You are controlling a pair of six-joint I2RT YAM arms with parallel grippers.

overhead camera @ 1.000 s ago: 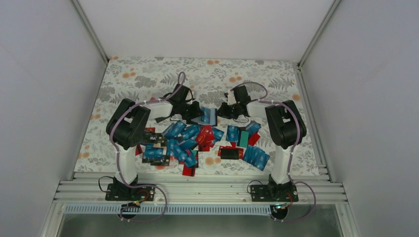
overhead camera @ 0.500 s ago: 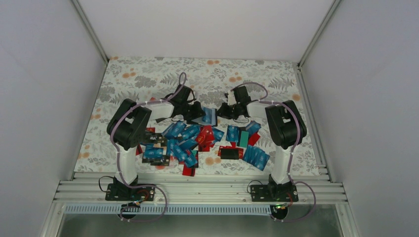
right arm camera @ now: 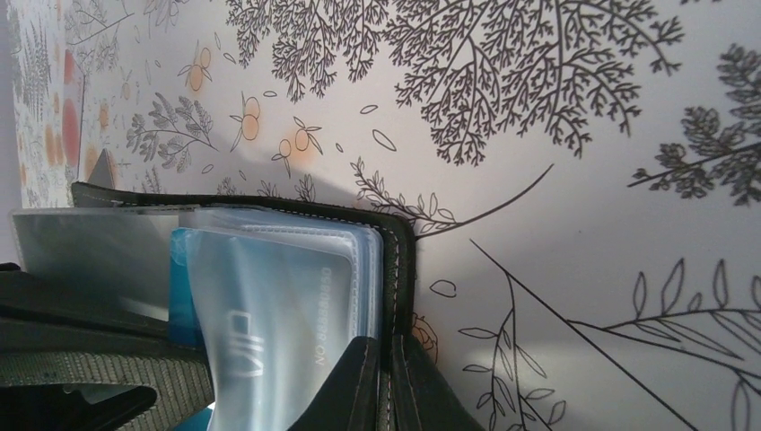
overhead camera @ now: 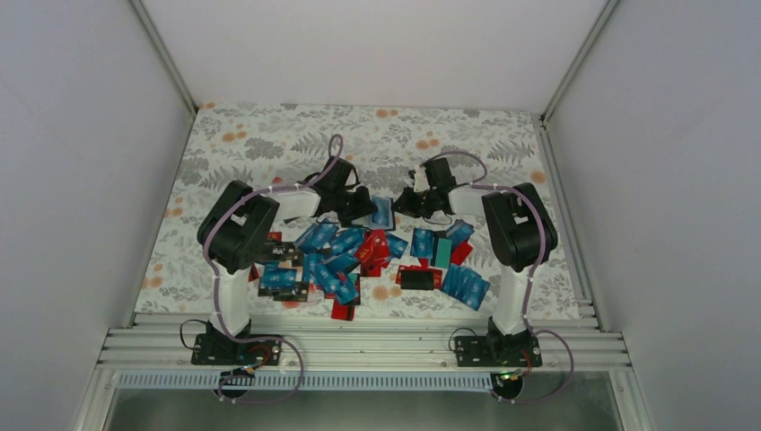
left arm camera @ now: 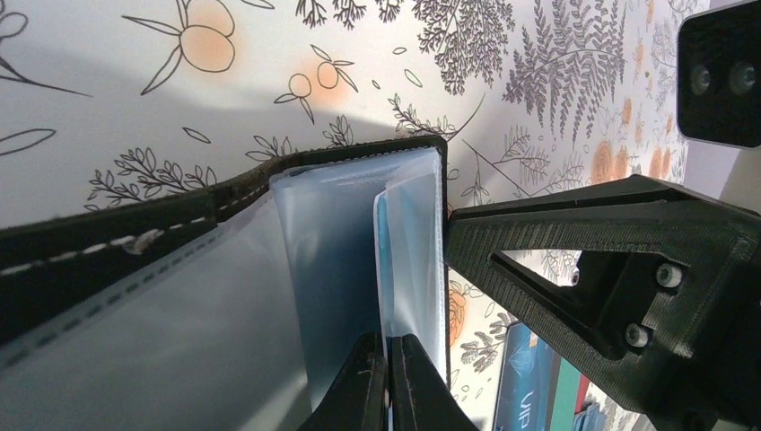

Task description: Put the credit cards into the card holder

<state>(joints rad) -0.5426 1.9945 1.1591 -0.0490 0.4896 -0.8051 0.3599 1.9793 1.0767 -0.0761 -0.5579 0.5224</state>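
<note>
The black card holder is held up open between my two grippers, behind the pile of credit cards. My right gripper is shut on its stitched black cover. My left gripper is shut on the edge of a blue credit card that sits partly inside one of the holder's clear sleeves. In the right wrist view this blue card shows through the frosted sleeve. Both grippers face each other just above the flowered table.
Blue, red, black and teal cards lie scattered over the near half of the flowered cloth. A black card lies near the right arm's base. White walls close in the table on three sides. The right gripper's finger is close beside the holder.
The left wrist has edged slightly towards the holder with the blue card. The right arm and the pile have not moved.
</note>
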